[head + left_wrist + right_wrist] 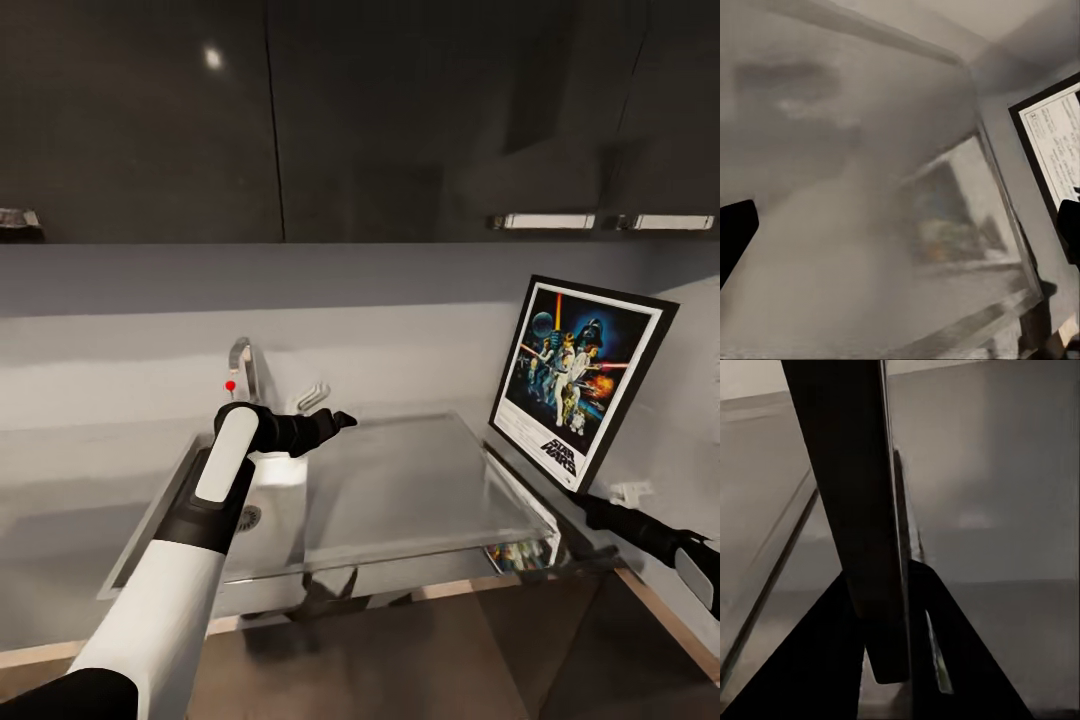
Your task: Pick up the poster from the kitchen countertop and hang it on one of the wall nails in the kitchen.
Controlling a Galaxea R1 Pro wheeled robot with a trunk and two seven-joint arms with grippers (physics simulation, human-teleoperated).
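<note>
Your right gripper (pixel 889 660) grasps the poster (pixel 580 380) edge above the countertop (pixel 400 490); left gripper (pixel 335 420) released, hovering

The one legible text is the black "STAR WARS" logo on the poster (pixel 580 378), printed in the white lower border beneath the colourful artwork, just above the tip of the right gripper (pixel 585 503) and well apart from the left gripper (pixel 340 420). Beside the logo, rows of small credit print run along the same border; they are too fine to read. In the left wrist view the poster (pixel 1057 154) shows those lines of small print again, near one finger, blurred beyond reading.
</note>
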